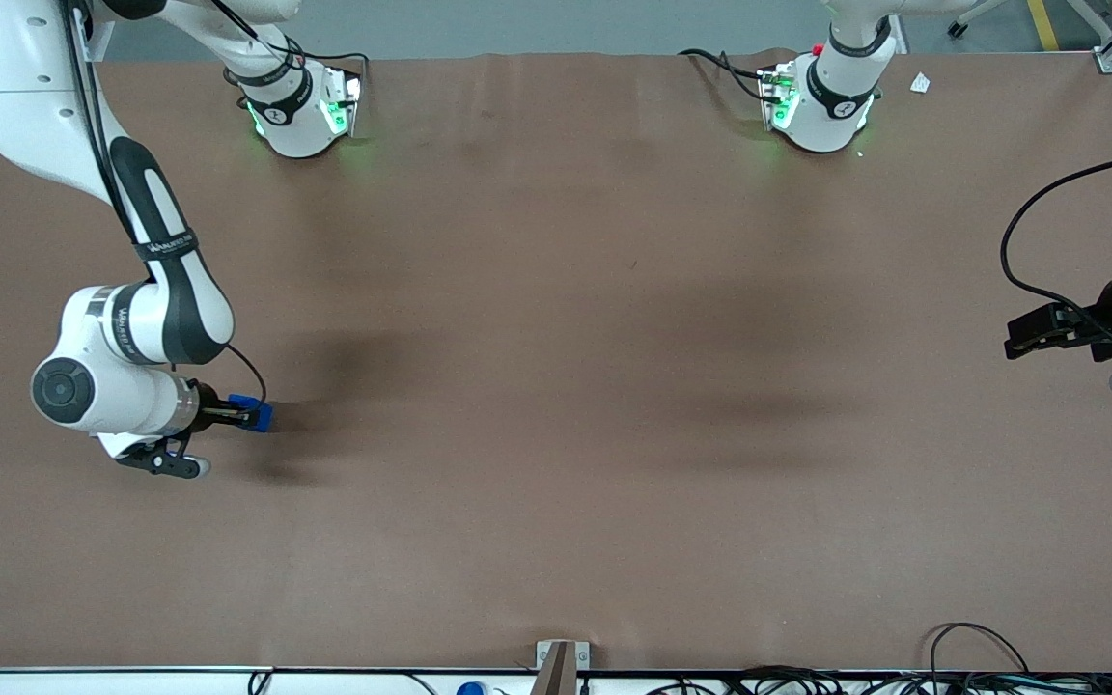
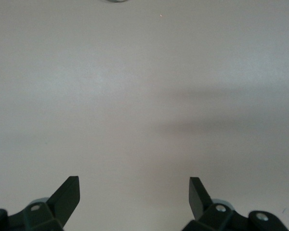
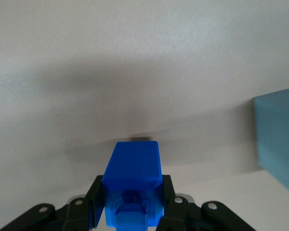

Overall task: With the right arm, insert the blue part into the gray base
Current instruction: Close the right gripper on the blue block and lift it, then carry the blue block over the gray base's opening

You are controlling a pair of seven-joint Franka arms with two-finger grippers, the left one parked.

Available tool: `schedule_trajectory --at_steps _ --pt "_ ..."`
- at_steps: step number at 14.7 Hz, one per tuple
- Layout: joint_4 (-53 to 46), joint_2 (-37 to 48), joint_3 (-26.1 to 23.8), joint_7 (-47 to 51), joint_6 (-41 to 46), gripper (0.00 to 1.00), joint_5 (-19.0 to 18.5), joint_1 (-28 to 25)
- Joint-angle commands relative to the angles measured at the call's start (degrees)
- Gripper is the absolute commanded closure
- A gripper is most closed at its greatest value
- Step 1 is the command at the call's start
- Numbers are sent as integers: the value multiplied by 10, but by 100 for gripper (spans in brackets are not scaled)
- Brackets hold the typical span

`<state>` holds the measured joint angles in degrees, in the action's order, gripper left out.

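Brown matting covers the table (image 1: 556, 386), smooth and matte, with faint creases and soft shadows, and a grey floor strip at the edge farthest from the front camera. My right arm (image 1: 141, 319), glossy white with black covers, reaches low at its own end of the table. My gripper (image 1: 249, 414) pinches the blue part (image 3: 132, 178), a bright, hard-edged plastic block, between black fingers (image 3: 171, 209). A pale bluish-grey boxy corner, likely the gray base (image 3: 277, 139), sits beside it in the wrist view.

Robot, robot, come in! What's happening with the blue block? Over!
Gripper shut on blue part, near working arm's end of table. Gray base beside it. Nothing in the way.
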<state>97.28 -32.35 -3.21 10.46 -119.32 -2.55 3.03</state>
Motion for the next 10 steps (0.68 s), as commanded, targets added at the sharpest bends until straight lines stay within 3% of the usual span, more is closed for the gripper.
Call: schedule_trajectory --at_steps 1,6,10 --pt "-60 17 -3 -80 79 100 -11 5" --pt "-91 26 -5 -239 107 100 0 74" --pt "-98 23 -3 -251 90 100 -3 111"
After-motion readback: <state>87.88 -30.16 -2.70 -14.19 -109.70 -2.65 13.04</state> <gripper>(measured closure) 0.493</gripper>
